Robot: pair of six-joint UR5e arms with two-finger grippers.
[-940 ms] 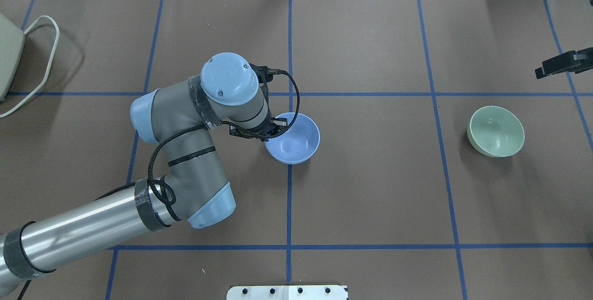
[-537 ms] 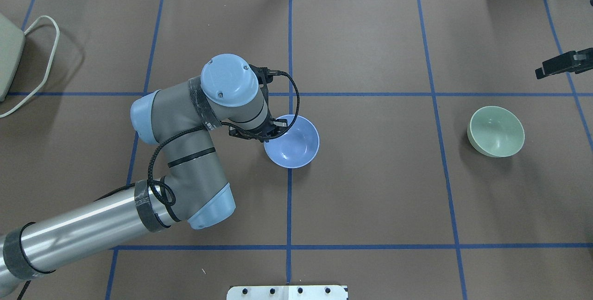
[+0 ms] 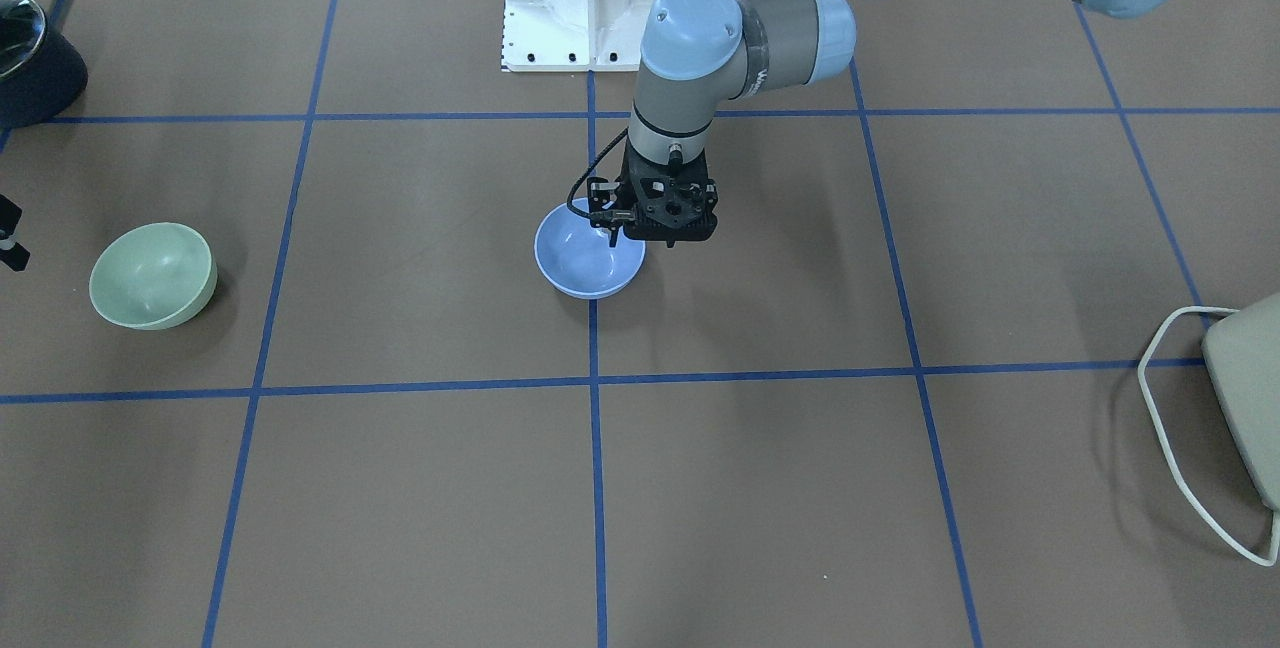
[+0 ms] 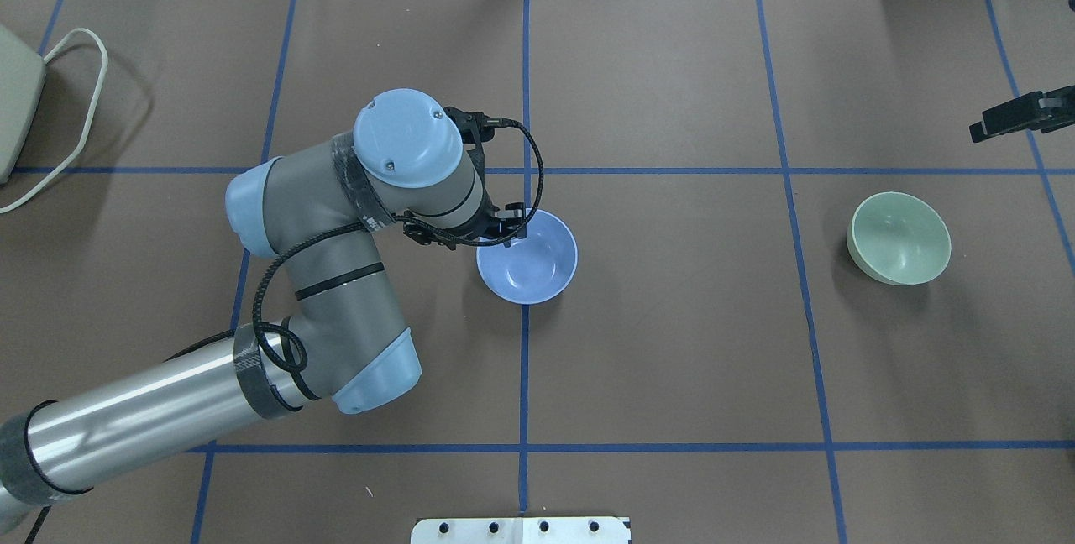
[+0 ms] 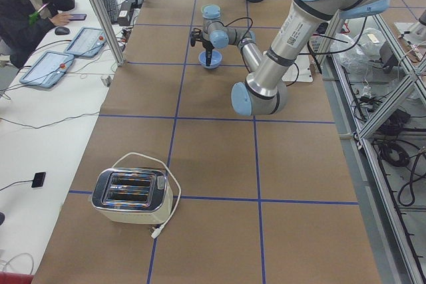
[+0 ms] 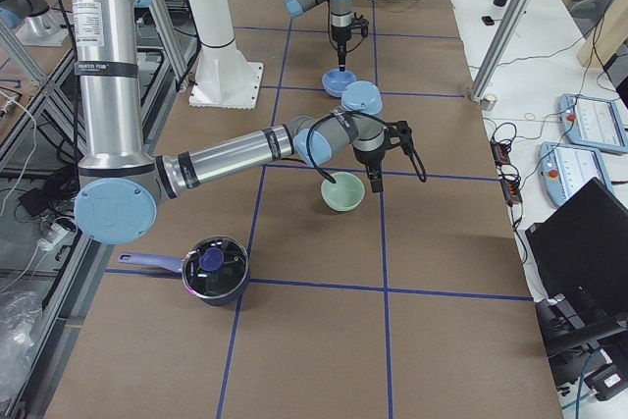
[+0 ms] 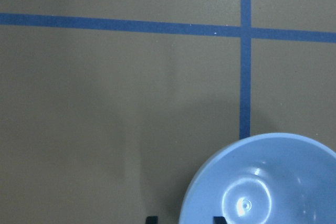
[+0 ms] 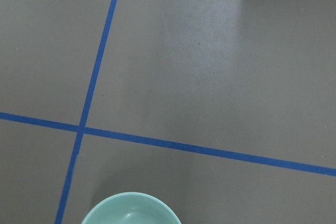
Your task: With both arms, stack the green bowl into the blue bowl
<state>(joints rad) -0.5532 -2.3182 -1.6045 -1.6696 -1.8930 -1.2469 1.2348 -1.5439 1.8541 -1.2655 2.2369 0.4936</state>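
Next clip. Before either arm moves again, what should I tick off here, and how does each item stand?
1. Blue bowl upright on the table: ok.
2. Blue bowl empty inside: ok.
3. Left claw open, astride the blue bowl's rim: ok.
4. Green bowl upright: ok.
5. Right claw gripping the green bowl: not ok; it hangs near the bowl.
6. Green bowl inside blue bowl: not ok, far apart.

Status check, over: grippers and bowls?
Left gripper open, astride blue bowl rim. Right gripper near green bowl, open. Bowls not yet stacked.
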